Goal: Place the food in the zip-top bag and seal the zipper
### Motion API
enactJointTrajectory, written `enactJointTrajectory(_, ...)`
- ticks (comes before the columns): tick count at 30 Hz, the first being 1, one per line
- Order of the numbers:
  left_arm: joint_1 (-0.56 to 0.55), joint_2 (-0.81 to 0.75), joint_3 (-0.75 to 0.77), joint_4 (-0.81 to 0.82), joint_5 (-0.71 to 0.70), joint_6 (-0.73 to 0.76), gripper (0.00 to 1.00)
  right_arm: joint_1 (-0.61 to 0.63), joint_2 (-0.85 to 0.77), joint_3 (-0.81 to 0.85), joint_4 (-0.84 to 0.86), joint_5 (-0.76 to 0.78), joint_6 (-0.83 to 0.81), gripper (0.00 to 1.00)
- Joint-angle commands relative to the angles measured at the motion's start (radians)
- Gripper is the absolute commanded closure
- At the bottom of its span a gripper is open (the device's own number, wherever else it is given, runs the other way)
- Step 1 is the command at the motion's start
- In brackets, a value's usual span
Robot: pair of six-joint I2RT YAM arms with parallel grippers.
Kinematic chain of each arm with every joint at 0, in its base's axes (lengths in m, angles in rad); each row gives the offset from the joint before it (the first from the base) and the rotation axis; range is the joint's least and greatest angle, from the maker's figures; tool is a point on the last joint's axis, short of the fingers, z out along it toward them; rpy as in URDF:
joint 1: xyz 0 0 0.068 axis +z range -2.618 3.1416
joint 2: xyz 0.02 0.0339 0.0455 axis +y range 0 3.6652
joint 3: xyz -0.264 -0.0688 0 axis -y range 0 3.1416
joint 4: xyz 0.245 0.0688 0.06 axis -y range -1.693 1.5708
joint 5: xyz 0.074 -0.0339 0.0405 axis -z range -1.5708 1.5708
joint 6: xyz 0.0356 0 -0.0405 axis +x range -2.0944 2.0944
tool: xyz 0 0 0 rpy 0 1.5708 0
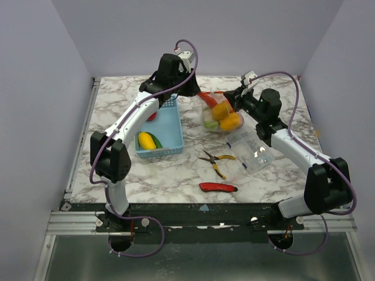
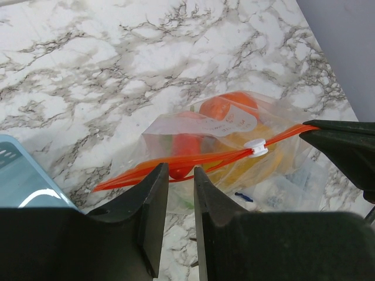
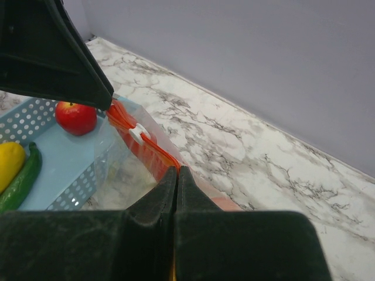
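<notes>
blue mesh basket [image 1: 170,132] left of clear zip-top bag [image 1: 220,117], yellow-handled pliers [image 1: 215,161] and red-handled knife [image 1: 218,187] before both, stiff clear packet [image 1: 249,151] right of pliers

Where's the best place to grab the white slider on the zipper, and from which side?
Probably pinch the slider across its two flat faces, with the fingers straddling the zipper, and come in from above. The slider sits astride the thin strip nearer the right gripper's end. The strip runs straight to the right gripper, which is shut on its end, so it should hold steady against a pull.
</notes>
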Motion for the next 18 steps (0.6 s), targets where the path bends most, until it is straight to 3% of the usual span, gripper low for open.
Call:
enactJointTrajectory(1,0.004,0.024,0.045,-0.006,0.015,0.019,0.76,-0.004,-0.020,0.000,0.074,-0.019,0.004,1.00)
enactJointTrajectory(11,0.003,0.047,0.041,-0.036,0.028,0.012,0.79,-0.004,-0.014,0.002,0.079,-0.025,0.012,1.00)
enactJointTrajectory(18,0.001,0.013,-0.026,-0.024,0.046,-0.023,0.69,-0.005,-0.013,-0.001,0.079,-0.026,0.011,1.00)
